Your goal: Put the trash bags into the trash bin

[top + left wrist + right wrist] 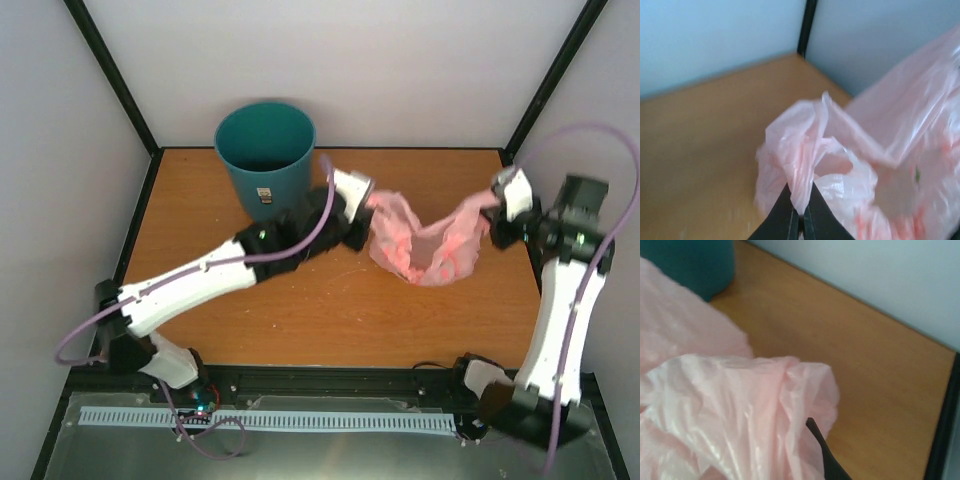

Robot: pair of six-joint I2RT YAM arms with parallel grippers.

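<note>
I have the left gripper (366,218) and right gripper (490,212) each clamped on an upper edge of the bag (425,245), surely limp, light, slippery film, sagging between them right of the bin (265,150).

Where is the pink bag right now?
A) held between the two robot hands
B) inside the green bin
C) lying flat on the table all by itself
A: the left gripper and the right gripper each pinch one end of the pink bag, which stretches between them, while the green bin stands apart at the back.
</note>
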